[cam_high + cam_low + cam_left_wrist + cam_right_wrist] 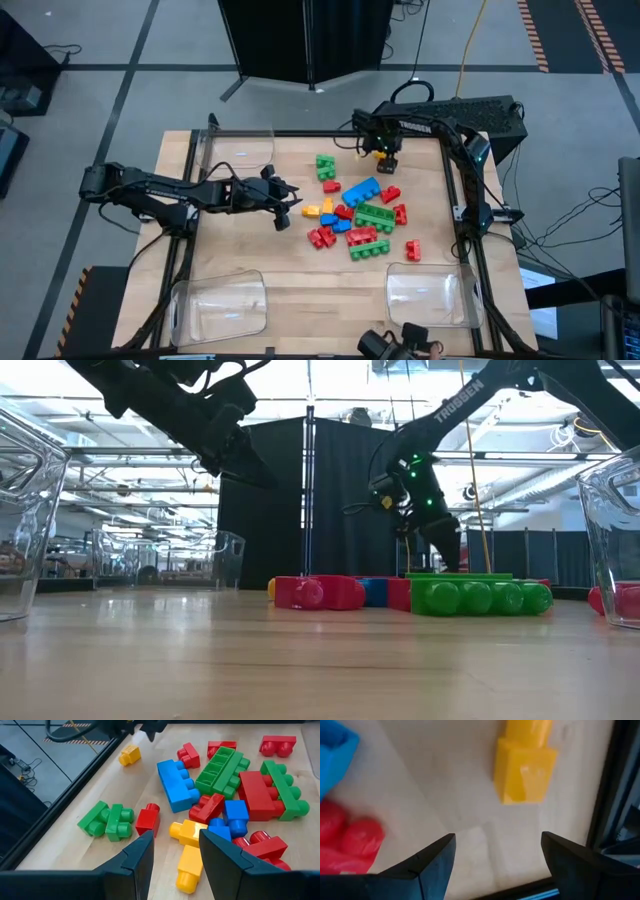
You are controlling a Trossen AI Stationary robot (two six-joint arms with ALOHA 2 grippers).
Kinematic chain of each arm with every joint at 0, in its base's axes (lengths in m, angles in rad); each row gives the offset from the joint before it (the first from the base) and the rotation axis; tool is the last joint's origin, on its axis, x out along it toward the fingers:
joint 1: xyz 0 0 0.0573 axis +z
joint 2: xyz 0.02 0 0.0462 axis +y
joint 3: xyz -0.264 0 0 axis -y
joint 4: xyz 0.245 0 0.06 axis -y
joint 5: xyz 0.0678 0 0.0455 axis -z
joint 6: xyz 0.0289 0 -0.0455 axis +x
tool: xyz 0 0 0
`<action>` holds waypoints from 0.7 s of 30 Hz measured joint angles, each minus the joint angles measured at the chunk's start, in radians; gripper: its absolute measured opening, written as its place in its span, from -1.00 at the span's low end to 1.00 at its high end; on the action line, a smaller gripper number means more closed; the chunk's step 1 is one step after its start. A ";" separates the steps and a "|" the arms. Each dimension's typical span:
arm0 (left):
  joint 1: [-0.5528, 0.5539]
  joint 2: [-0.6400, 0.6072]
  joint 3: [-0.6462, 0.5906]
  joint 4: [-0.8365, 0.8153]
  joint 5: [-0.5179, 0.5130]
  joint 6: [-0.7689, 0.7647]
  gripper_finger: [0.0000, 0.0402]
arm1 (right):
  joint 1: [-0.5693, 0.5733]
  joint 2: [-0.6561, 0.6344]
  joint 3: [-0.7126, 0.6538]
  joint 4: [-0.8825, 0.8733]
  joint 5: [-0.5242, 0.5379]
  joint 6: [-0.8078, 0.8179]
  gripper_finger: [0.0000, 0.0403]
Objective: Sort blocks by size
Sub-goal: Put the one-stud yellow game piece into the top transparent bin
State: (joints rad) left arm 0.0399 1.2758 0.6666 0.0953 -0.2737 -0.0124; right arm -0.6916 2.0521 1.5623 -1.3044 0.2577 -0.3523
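Right tool (495, 852), fingers spread wide, is hovering over a small yellow block (525, 767) near the desk's far edge. Left tool (175, 850), only partly open, is facing the central pile (355, 215). An off-centre closure risks nudging the block away.

Both arms are matte black – chunky joints, thin black cables looped alongside. The right arm (470, 405) has white "TROSSEN" lettering on a link and green lights glowing near the wrist. Fingers (137, 857) are dark, angular wedges.
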 joint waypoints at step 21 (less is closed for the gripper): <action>-0.001 0.000 -0.001 -0.036 0.000 -0.006 -0.21 | 0.004 -0.001 -0.125 0.174 -0.256 -0.059 0.40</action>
State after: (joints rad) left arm 0.0387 1.2758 0.6659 0.0589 -0.2737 -0.0189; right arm -0.6872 2.0510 1.4374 -1.1304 0.0017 -0.4117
